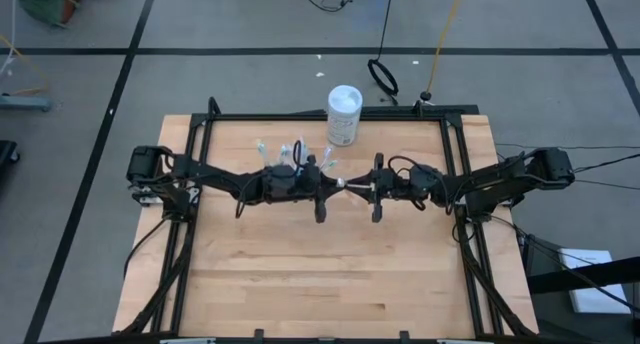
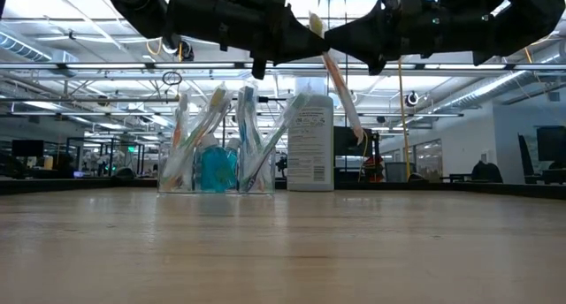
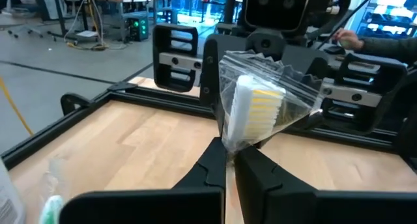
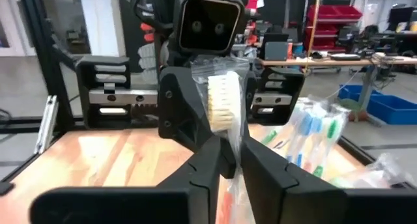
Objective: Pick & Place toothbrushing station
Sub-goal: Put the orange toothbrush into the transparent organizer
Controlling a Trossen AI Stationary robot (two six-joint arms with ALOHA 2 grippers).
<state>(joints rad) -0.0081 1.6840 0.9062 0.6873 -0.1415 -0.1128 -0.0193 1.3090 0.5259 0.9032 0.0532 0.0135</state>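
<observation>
A toothbrush in a clear wrapper [image 2: 340,79] hangs slanted between my two grippers above the table's middle, bristle head [image 3: 257,107] up, orange handle down. My left gripper [image 3: 229,160] is shut on its wrapper. My right gripper [image 4: 234,160] faces it from the right, fingers slightly parted on either side of the same wrapper. Behind and to the left, a clear cup [image 2: 217,167] holding several wrapped toothbrushes [image 1: 285,152] stands on the table. My left gripper pinches the clear wrapper just below the brush head [image 3: 228,144] between its two fingers. They come in level from the table's left. The toothbrush is lifted clear, head above the fingers, handle [image 2: 352,118] hanging slanted below. My right gripper has the wrapper [image 4: 236,146] between its fingers; whether they touch it, I cannot tell.
A white bottle [image 1: 344,114] stands at the table's far edge, just right of the cup. Black frame rails [image 1: 300,117] run around the far and side edges. Bare wood [image 1: 330,274] lies toward the near edge.
</observation>
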